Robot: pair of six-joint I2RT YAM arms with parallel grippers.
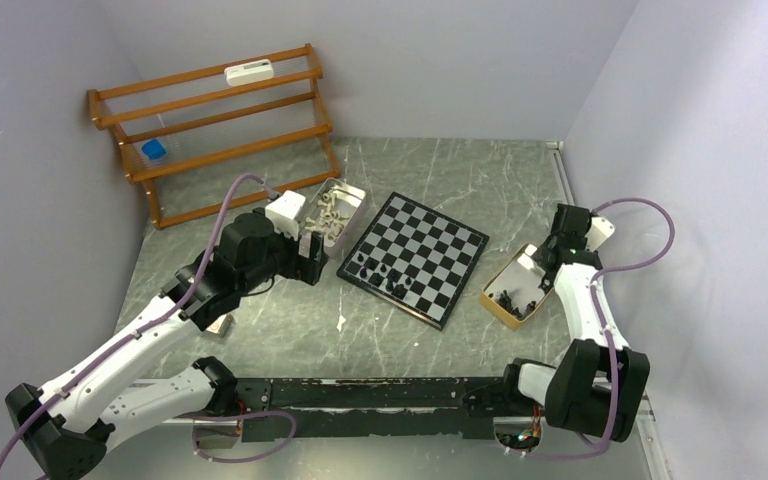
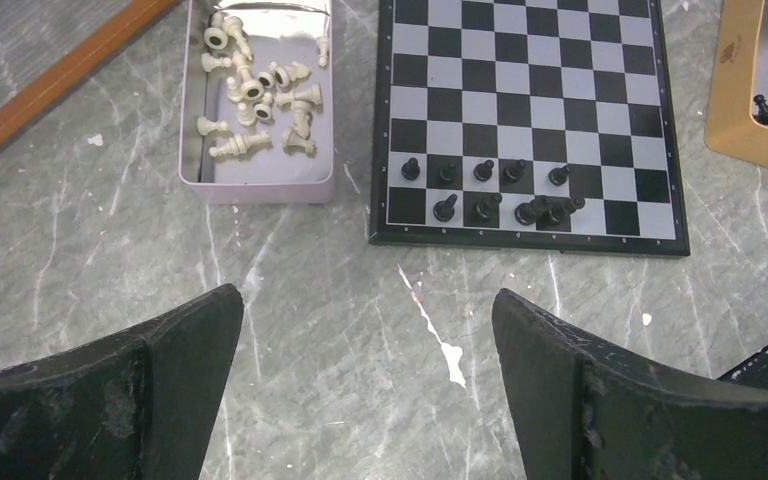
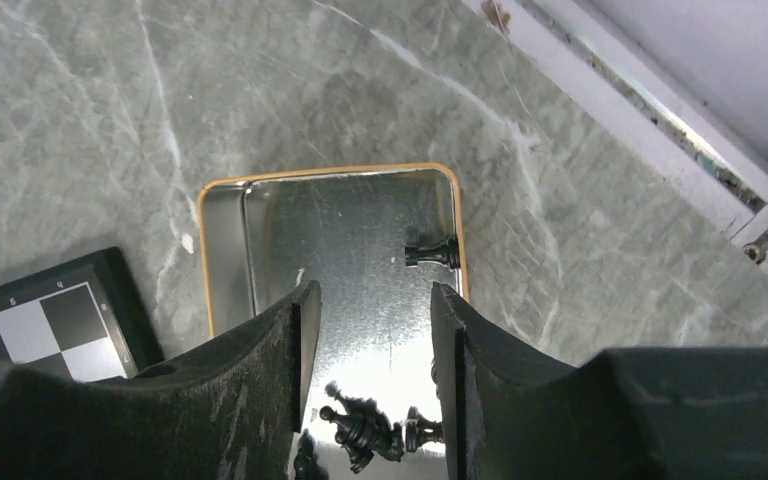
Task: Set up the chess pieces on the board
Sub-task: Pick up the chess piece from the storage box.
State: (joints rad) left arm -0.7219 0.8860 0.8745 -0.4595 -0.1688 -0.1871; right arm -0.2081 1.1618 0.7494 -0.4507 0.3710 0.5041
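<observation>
The chessboard (image 1: 415,257) lies mid-table and carries several black pieces (image 1: 385,275) along its near-left edge; the left wrist view shows the board (image 2: 530,110) with those black pieces (image 2: 485,190) in two rows. Cream-white pieces (image 2: 260,95) lie in a pale tray (image 2: 255,188) left of the board. My left gripper (image 2: 365,330) is open and empty over bare table, short of the board. My right gripper (image 3: 365,330) is open over an orange-rimmed metal tray (image 3: 330,172), with lying black pieces (image 3: 370,430) between its fingers and one more piece (image 3: 430,250) at the tray's right wall.
A wooden slatted rack (image 1: 215,130) stands at the back left with a white device and a blue cap on it. Walls close in on both sides. A metal rail (image 3: 650,110) runs along the right wall's foot.
</observation>
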